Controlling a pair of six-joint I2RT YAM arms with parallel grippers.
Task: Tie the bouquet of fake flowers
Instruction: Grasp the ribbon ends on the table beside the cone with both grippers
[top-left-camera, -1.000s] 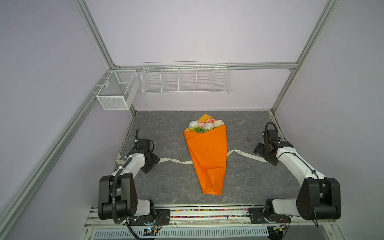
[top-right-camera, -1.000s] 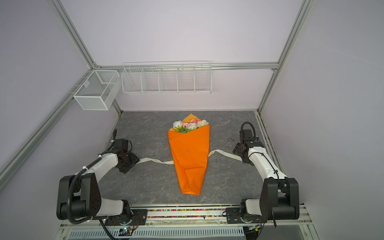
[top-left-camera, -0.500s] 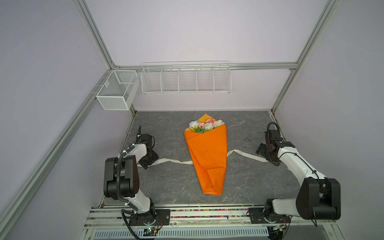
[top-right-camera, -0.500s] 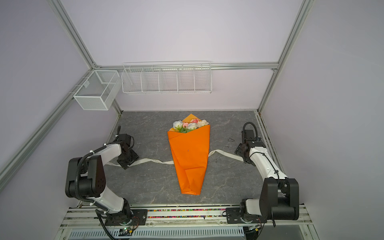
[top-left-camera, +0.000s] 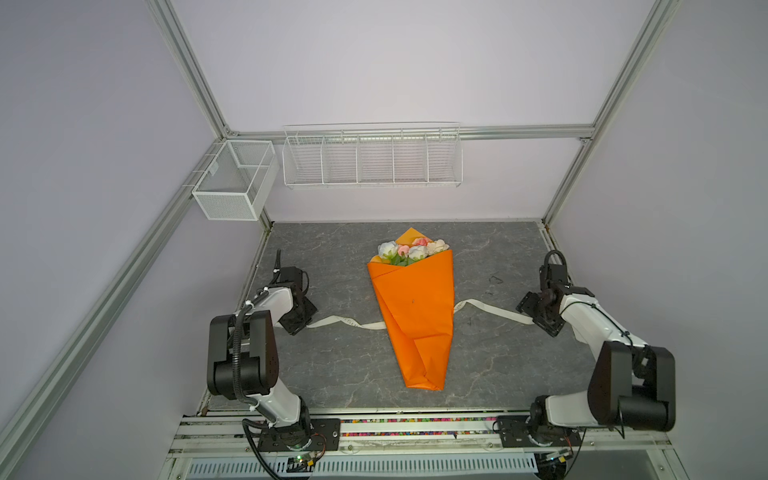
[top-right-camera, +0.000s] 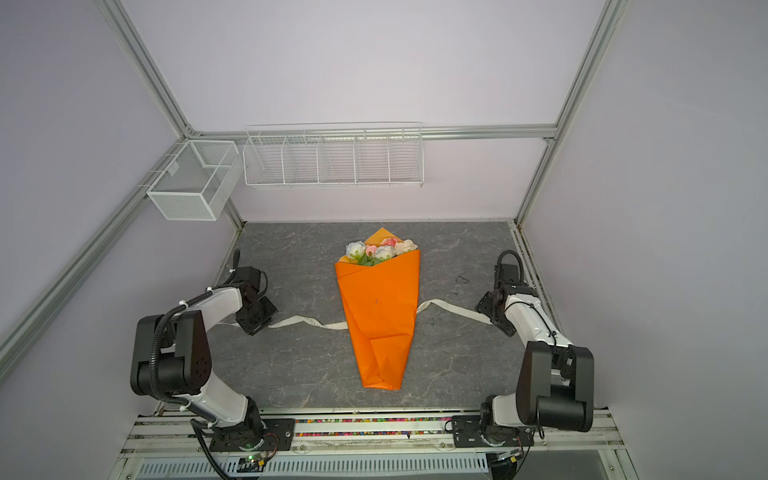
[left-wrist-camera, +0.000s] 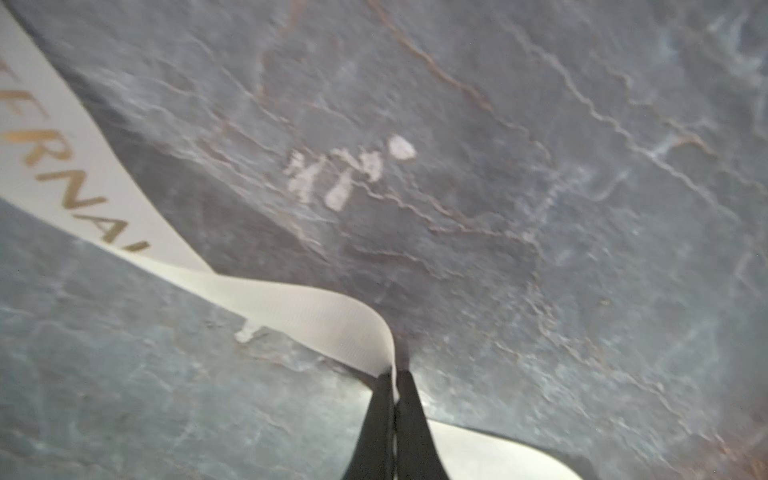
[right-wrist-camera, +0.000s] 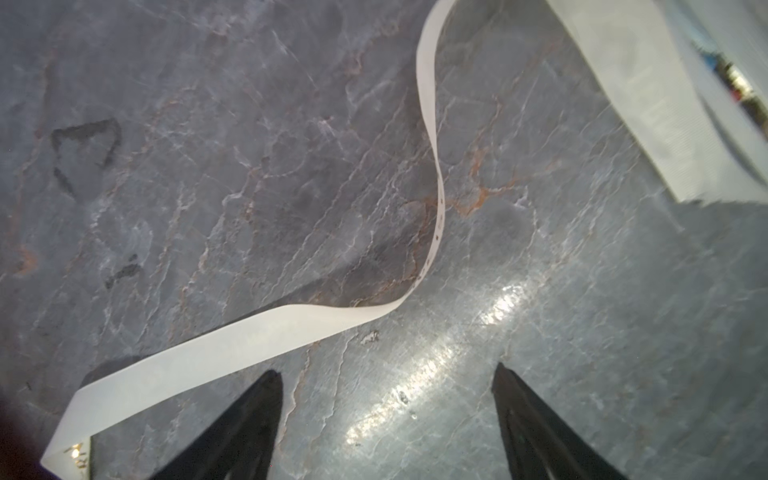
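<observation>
The bouquet of fake flowers (top-left-camera: 411, 250) is seen already wrapped in an orange paper cone (top-left-camera: 415, 324). It is laid flat on the grey stone-patterned table (top-left-camera: 332, 374), midway between the two grippers and well apart from each. The wrapping is therefore judged done, but no knot is seen anywhere.

A cream printed ribbon (top-left-camera: 345, 323) emerges from both sides of the cone. It probably runs beneath the cone, though that stretch is hidden.

In the left wrist view the left gripper (left-wrist-camera: 395, 384) is closed tight on one end of the ribbon. The band is pinched between the tips and curves away ahead of them.

In the right wrist view the right gripper (right-wrist-camera: 386, 370) is held wide, with nothing between its jaws. The other end of the ribbon lies on the table just outside one finger and is not yet taken.

By this judgement, the second end is left to be gripped. Both ends are then to be carried over the cone, crossed and drawn into a knot. The tying itself is reckoned barely begun.
</observation>
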